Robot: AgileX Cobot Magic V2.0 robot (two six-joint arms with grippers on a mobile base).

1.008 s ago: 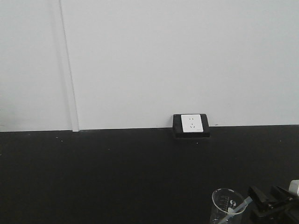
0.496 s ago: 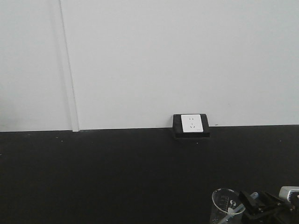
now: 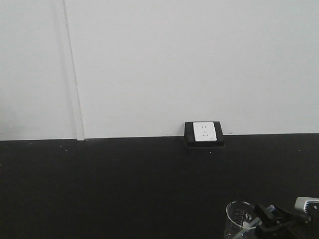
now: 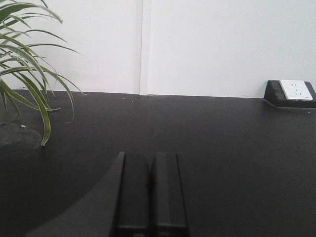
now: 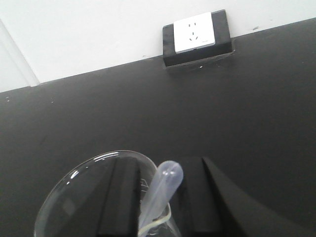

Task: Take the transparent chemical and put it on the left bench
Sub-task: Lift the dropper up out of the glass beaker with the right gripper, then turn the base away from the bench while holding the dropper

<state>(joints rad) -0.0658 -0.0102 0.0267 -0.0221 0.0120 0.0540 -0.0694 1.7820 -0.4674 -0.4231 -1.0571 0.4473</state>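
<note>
The transparent chemical (image 5: 165,190), a slim clear pipette, stands tilted in a clear glass beaker (image 5: 74,175) with its bulb up over the rim. My right gripper (image 5: 160,165) has one black finger on each side of the bulb, both touching it, shut on it. In the front view the beaker (image 3: 238,219) and right gripper (image 3: 266,216) sit at the bottom right corner. My left gripper (image 4: 149,157) hovers over bare black worktop, shut and holding nothing. The left bench is out of view.
This black worktop (image 3: 124,184) runs along a white wall and carries a white wall socket (image 3: 204,132) in a black housing. A potted plant (image 4: 24,64) with long green leaves stands at the left of the left wrist view.
My right gripper has moved left and lower, from beside the beaker to around the pipette's bulb, and its fingers have drawn in. The beaker has stayed in place.
</note>
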